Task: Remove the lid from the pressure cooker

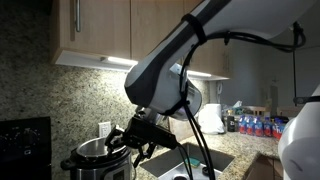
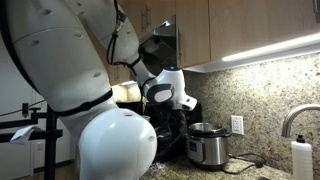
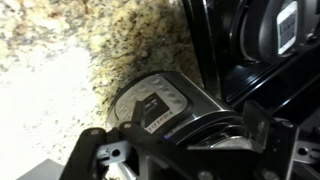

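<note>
The pressure cooker point(image 1: 95, 160) stands on the counter by the stone wall, and it also shows in an exterior view point(image 2: 208, 148). Its top is uncovered, and the steel rim and inner pot show in the wrist view point(image 3: 215, 125), behind the dark control panel point(image 3: 155, 102). A round black object with a white label, which looks like the lid point(image 3: 268, 40), lies beyond the cooker on a black surface. My gripper point(image 3: 200, 135) is open in front of the cooker, at about the height of its rim, with one finger on each side and nothing between them. It also shows in both exterior views point(image 1: 133, 140) point(image 2: 188, 104).
A black stove point(image 1: 25, 140) stands beside the cooker. A speckled granite backsplash point(image 1: 60, 95) rises behind it, with wooden cabinets point(image 1: 95, 25) overhead. A sink with a faucet point(image 2: 292, 120) and a soap bottle point(image 2: 300, 160) lie on the cooker's other side. Bottles point(image 1: 250, 125) stand farther along the counter.
</note>
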`<state>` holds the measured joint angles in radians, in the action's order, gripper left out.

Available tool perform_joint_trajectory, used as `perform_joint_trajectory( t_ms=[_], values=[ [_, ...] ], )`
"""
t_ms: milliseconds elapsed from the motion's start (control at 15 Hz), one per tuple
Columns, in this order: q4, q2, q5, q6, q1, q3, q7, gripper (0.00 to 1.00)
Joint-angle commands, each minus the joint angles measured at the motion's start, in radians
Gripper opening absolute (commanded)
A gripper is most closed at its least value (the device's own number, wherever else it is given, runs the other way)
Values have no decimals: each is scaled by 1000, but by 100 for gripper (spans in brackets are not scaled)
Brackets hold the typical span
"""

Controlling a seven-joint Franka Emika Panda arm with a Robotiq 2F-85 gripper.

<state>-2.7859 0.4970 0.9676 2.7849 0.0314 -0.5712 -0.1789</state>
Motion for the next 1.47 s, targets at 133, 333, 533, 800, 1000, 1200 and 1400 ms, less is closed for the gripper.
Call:
perform_joint_trajectory(
  t_ms=[133, 333, 533, 800, 1000, 1200, 1400],
  values=[
    [67, 181, -463, -413, 277, -106, -267, 100],
    [172, 203, -722, -655, 285, -17, -302, 100],
    [300, 221, -939, -896, 205, 138, -282, 100],
    [456, 225, -1007, -1109, 107, 278, -243, 100],
    [451, 227, -1005, -1090, 77, 302, -278, 100],
    [454, 223, -1005, -1093, 75, 302, -278, 100],
    [454, 221, -1005, -1093, 75, 302, -278, 100]
  ],
)
